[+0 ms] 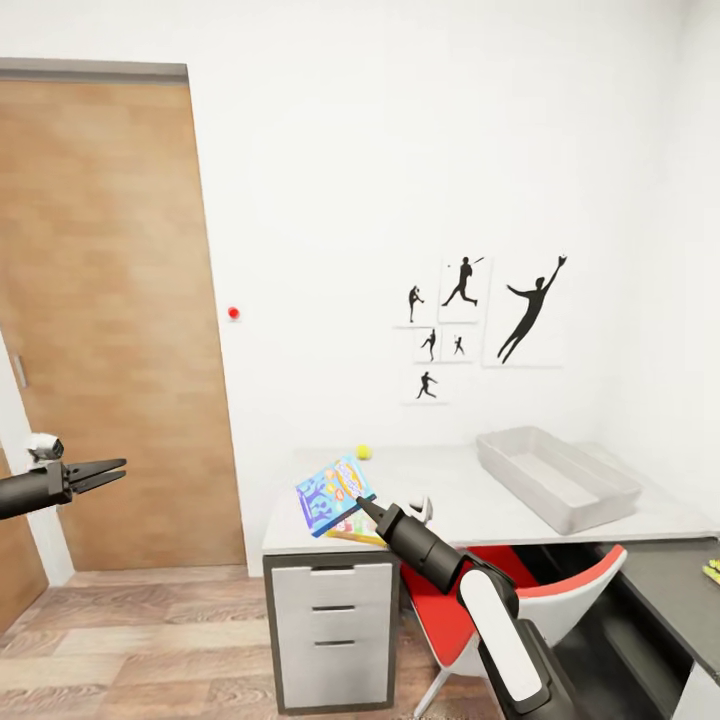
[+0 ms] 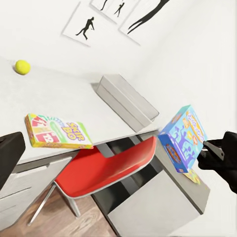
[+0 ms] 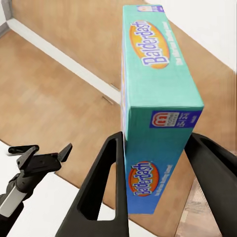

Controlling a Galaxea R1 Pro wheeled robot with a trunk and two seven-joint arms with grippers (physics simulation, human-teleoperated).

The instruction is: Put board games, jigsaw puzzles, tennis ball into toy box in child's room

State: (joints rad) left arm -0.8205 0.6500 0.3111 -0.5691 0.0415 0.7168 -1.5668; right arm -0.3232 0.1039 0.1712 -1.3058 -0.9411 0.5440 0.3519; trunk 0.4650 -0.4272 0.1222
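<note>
My right gripper [image 1: 366, 506] [image 3: 155, 138] is shut on a blue board game box [image 1: 335, 493] [image 3: 158, 79] [image 2: 182, 138], holding it tilted on edge above the near left part of the pale grey table [image 1: 470, 500]. Beneath it a Skip-Bo board game [image 1: 352, 531] [image 2: 57, 132] lies flat on the table. The tennis ball [image 1: 364, 452] [image 2: 21, 66] rests near the wall. To the right, the pale grey toy box [image 1: 555, 478] [image 2: 126, 101] sits on the table with nothing visible in it. My left gripper [image 1: 100, 472] [image 3: 44, 155] hangs open, far left, over the floor.
A red and white chair [image 1: 480, 600] [image 2: 103, 168] is tucked under the table. White drawers [image 1: 333, 630] stand below the table's left end. A wooden door [image 1: 110, 300] fills the left wall. A lower dark section [image 1: 670, 590] adjoins at the right, with a yellow-green flat edge [image 1: 712, 572] on it.
</note>
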